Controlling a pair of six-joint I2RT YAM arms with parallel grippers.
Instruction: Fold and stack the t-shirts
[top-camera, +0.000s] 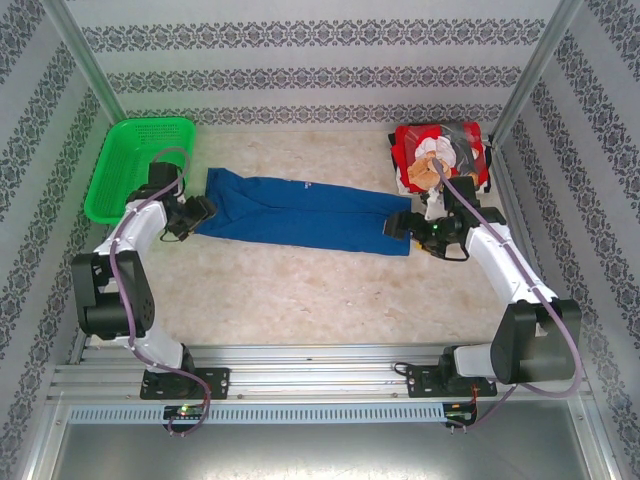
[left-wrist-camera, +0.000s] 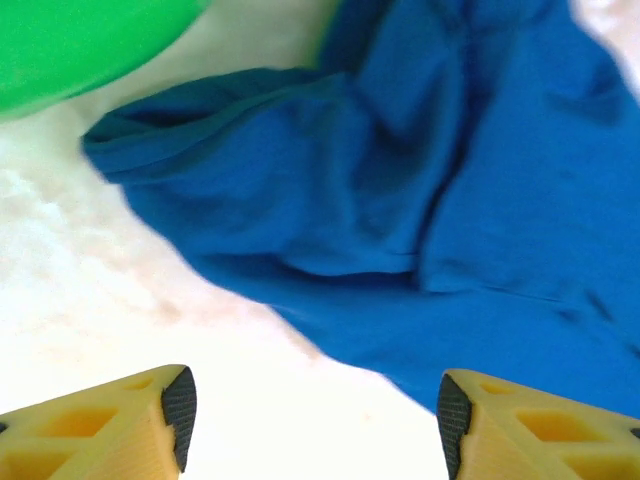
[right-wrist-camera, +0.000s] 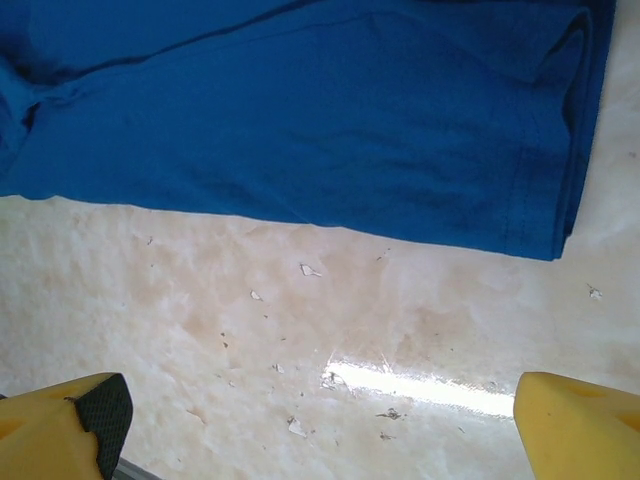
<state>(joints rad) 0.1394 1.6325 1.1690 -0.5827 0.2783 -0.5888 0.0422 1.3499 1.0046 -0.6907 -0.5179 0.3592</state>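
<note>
Blue t-shirt (top-camera: 300, 212) is lying flat in a long folded strip across the middle of the bench (top-camera: 300, 300). Left jaws are spread apart with nothing in them, right at the shirt's left end near the green basket (top-camera: 135, 165). Right jaws are wide apart too and empty, over bare bench just beside the shirt's right end. Red t-shirt (top-camera: 440, 158) sits bunched in the far right corner.

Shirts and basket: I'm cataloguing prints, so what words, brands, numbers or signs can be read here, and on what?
No text can be read.
Blue shirt: plain cloth showing, no lettering in view.
Red shirt: a pale print, too small to read.
Basket: no label visible.
</note>
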